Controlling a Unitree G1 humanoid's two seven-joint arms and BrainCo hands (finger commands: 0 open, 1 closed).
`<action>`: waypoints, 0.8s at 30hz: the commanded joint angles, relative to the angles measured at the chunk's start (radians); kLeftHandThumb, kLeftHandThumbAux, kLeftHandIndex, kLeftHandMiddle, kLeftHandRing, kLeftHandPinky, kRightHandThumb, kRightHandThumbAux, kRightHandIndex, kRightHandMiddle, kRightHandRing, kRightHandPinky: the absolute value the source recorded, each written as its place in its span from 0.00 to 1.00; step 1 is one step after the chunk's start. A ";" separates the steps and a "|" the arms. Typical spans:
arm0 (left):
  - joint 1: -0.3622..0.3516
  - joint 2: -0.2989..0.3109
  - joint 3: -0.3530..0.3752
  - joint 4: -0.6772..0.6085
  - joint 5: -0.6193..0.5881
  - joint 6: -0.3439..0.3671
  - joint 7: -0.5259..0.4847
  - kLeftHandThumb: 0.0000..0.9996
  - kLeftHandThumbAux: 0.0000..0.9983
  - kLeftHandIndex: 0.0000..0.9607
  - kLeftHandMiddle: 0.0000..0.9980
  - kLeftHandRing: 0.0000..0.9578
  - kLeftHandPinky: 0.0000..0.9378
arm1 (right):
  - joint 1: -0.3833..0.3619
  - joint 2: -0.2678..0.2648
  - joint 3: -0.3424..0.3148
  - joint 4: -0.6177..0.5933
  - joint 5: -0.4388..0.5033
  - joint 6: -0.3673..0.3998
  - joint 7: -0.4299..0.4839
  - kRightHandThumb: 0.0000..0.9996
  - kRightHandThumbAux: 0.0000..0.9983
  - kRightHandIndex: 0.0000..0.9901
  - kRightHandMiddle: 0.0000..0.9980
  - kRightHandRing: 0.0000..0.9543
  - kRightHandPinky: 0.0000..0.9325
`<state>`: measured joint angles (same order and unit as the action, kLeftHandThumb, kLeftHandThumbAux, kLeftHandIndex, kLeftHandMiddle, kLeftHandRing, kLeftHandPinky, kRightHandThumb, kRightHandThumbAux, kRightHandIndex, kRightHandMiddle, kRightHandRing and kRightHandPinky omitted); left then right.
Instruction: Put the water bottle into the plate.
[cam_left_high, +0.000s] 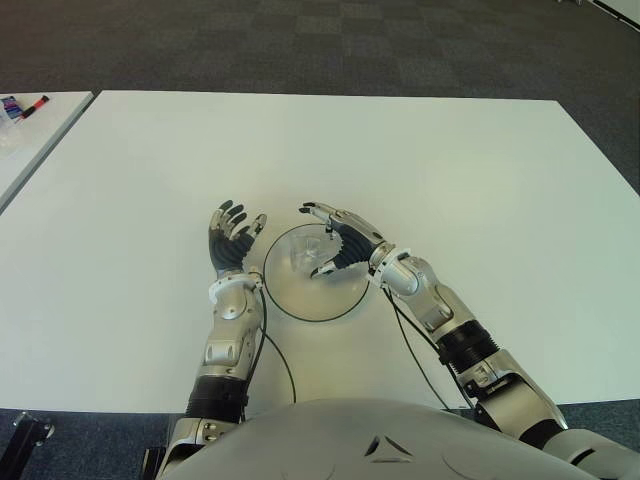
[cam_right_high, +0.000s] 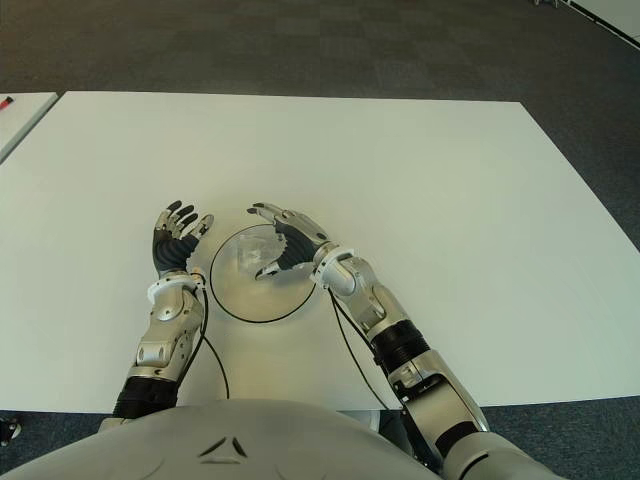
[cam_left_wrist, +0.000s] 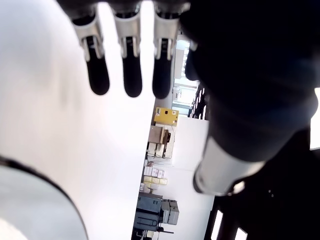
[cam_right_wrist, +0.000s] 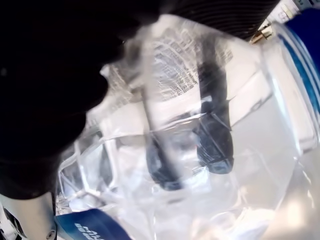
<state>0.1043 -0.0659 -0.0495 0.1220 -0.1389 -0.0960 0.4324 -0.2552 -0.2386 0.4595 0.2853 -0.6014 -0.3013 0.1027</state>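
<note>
The clear water bottle (cam_left_high: 303, 252) stands upside down at the round, dark-rimmed plate (cam_left_high: 330, 310) near the front middle of the white table. My right hand (cam_left_high: 313, 240) reaches over the plate from the right, fingers stretched out above the bottle and thumb below it, loosely spread around it. In the right wrist view the bottle (cam_right_wrist: 200, 150) fills the picture, and two dark fingers (cam_right_wrist: 216, 135) show through its clear wall. My left hand (cam_left_high: 235, 238) stands just left of the plate, palm facing it with its fingers (cam_left_wrist: 132, 75) spread, holding nothing.
The white table (cam_left_high: 420, 150) stretches wide behind and to both sides of the plate. A second white table at the far left carries a few markers (cam_left_high: 28, 105). Dark carpet lies beyond the far edge.
</note>
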 joint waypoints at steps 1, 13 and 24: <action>0.008 -0.113 -0.002 0.000 -0.008 -0.003 0.007 0.11 0.88 0.21 0.26 0.28 0.30 | -0.011 0.000 0.011 0.037 -0.009 -0.013 -0.015 0.01 0.93 0.00 0.00 0.00 0.00; 0.006 -0.114 -0.007 -0.005 -0.003 0.007 0.013 0.09 0.90 0.19 0.26 0.27 0.29 | -0.026 -0.002 0.020 0.090 -0.021 -0.057 -0.053 0.00 0.89 0.00 0.00 0.00 0.00; 0.006 -0.118 -0.013 -0.005 0.001 0.003 0.017 0.09 0.91 0.20 0.28 0.29 0.31 | -0.045 0.002 0.031 0.150 -0.009 -0.111 -0.061 0.00 0.90 0.00 0.00 0.00 0.00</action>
<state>0.1032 -0.0659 -0.0543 0.1182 -0.1393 -0.0964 0.4332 -0.3040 -0.2379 0.4801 0.4009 -0.6192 -0.4039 0.0337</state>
